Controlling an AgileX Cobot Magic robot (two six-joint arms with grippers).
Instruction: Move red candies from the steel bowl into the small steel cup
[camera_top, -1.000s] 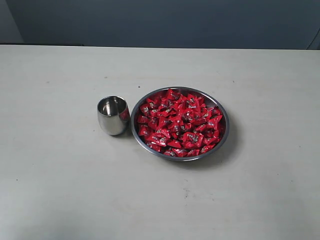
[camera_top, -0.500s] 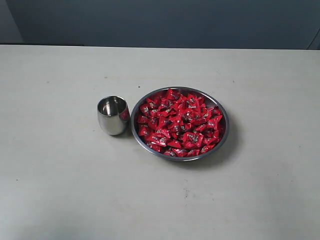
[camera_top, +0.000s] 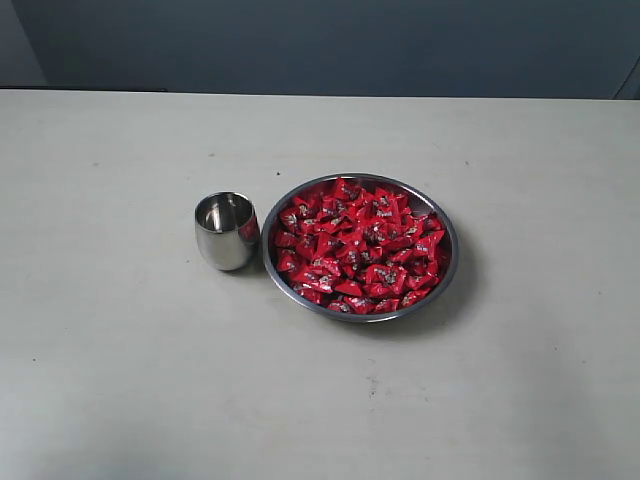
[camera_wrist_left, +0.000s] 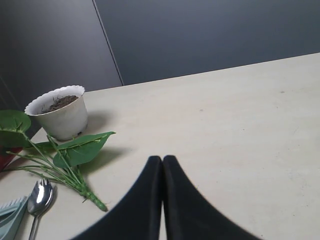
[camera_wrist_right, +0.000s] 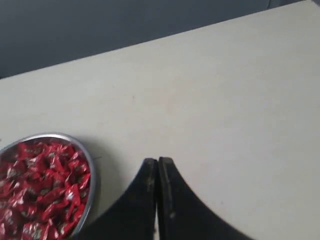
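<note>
One steel bowl (camera_top: 450, 255). One small steel cup (camera_top: 227, 235), upright, just beside the bowl on its left in the exterior view. Red candies (camera_top: 355, 245): dozens, too many to count, all heaped in the bowl. Pale beige table (camera_top: 120, 380); dark grey-blue wall (camera_top: 330, 45) behind the bowl. Left gripper (camera_wrist_left: 161, 160): fingers pressed together, holding nothing. Right gripper (camera_wrist_right: 157, 162): likewise together, holding nothing, over bare table near the bowl.

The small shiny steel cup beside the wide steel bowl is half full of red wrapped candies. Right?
No. The exterior view shows the small shiny steel cup empty; the red wrapped candies all lie in the wide steel bowl beside it.
</note>
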